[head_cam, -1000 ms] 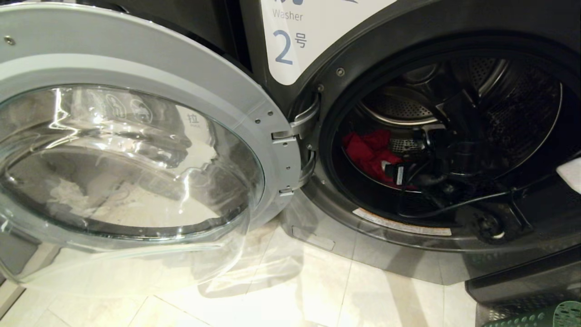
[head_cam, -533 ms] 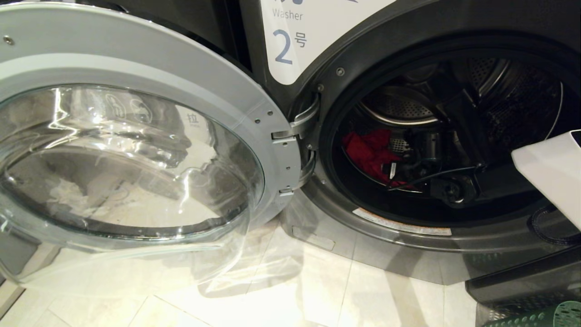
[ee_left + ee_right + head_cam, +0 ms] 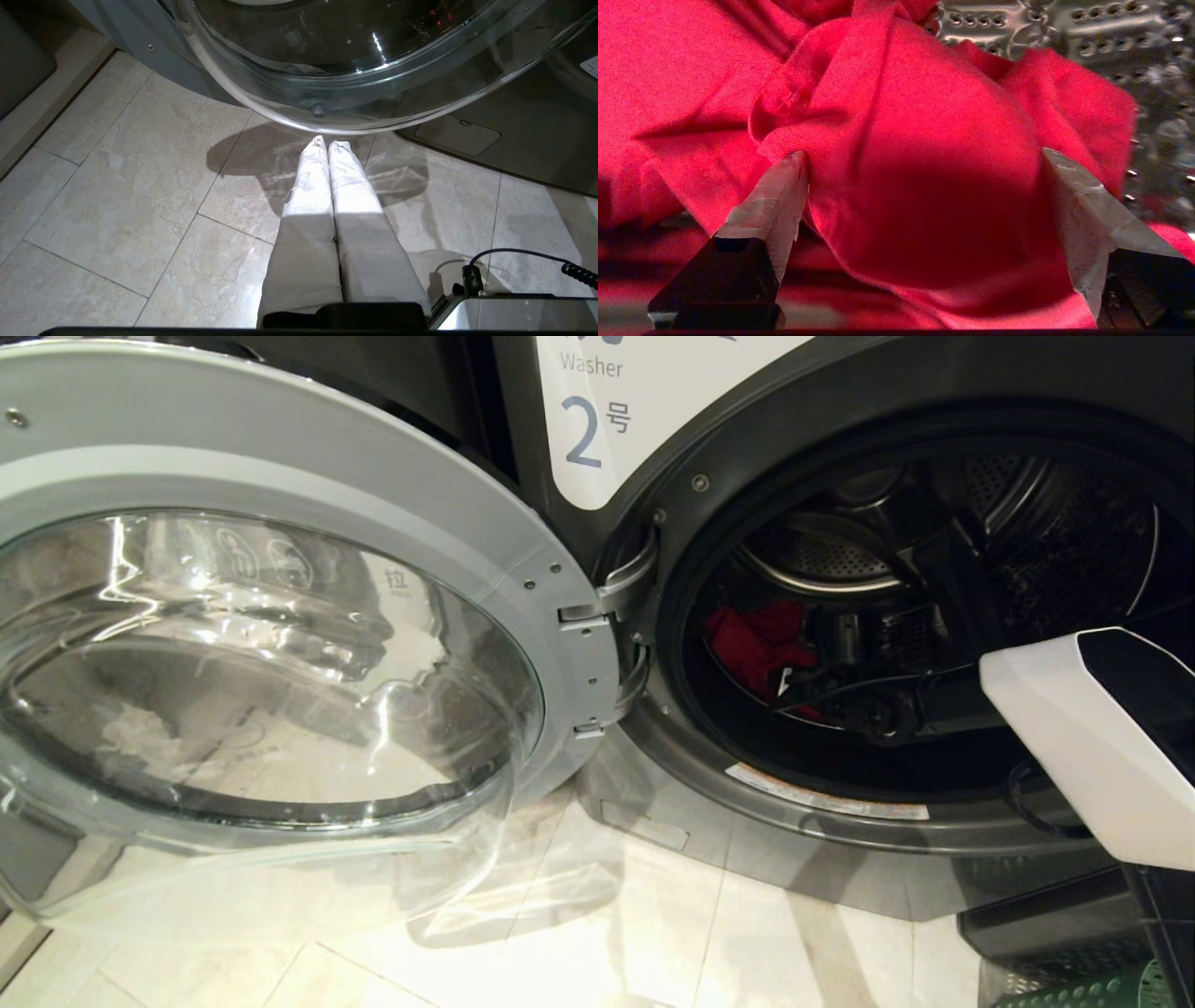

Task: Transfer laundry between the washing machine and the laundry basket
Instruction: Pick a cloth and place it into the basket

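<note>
Red laundry (image 3: 924, 163) bulges between the fingers of the wide-open right claw (image 3: 924, 186) inside the washer drum (image 3: 934, 616), one fingertip (image 3: 796, 163) touching the cloth.

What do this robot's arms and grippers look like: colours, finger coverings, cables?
The right arm has a white shell with a black panel and a thin black cable. The right gripper has black fingers with pointed, grey-taped tips. The left gripper has long fingers wrapped in white cloth, with a coiled black cable nearby.

Pale tiled floor (image 3: 579, 933), washing machine (image 3: 840, 859) standing on it, green laundry basket (image 3: 1083, 989) apparently too, at the corner.
</note>
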Controlling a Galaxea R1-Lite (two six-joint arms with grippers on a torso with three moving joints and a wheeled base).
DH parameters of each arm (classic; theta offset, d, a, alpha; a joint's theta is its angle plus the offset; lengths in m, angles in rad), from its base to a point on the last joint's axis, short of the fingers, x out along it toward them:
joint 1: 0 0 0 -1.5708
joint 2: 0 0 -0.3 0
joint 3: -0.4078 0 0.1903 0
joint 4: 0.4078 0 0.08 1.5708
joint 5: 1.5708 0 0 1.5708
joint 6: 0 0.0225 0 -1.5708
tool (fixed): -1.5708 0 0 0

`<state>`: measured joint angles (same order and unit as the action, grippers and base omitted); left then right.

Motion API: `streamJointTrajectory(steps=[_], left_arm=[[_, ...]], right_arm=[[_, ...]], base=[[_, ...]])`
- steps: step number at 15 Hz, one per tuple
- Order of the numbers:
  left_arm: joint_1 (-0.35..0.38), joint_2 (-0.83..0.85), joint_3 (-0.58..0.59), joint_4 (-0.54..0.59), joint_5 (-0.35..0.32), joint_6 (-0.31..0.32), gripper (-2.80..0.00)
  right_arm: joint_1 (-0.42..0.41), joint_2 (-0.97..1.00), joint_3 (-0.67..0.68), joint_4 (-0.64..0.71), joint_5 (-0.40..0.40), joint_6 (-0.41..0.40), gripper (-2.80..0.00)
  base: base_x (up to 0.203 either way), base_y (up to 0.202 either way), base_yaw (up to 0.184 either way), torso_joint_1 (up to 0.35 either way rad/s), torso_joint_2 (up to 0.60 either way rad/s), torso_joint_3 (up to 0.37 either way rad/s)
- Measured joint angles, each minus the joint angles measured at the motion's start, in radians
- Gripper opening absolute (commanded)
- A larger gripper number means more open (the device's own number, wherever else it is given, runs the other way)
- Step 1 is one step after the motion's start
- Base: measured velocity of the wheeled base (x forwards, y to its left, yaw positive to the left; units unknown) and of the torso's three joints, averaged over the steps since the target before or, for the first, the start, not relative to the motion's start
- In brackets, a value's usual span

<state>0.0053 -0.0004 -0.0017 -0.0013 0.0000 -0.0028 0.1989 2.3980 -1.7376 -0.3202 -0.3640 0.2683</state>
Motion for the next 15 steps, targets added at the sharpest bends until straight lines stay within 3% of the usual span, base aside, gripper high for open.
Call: streamJointTrajectory(steps=[1, 2, 9, 15], left_arm=[[0.0, 0.0, 0.0, 0.0, 0.0, 0.0, -2.8], [0.0, 0.0, 0.0, 0.0, 0.0, 0.0, -2.8], [0.0, 0.0, 0.0, 0.0, 0.0, 0.0, -2.8], [0.0, 0.0, 0.0, 0.0, 0.0, 0.0, -2.8]], right_arm=[[0.0, 0.019, -0.025, 0.0, -0.001, 0.0, 0.0], [0.0, 0.035, -0.046, 0.0, -0.002, 0.0, -2.8], [-0.002, 0.082, -0.103, 0.01, -0.014, 0.0, -2.8], [-0.004, 0.004, -0.038, -0.006, -0.041, -0.015, -2.8]], base=[[0.0, 0.0, 0.0, 0.0, 0.0, 0.0], [0.0, 0.0, 0.0, 0.0, 0.0, 0.0], [0.0, 0.0, 0.0, 0.0, 0.0, 0.0], [0.0, 0.0, 0.0, 0.0, 0.0, 0.0]])
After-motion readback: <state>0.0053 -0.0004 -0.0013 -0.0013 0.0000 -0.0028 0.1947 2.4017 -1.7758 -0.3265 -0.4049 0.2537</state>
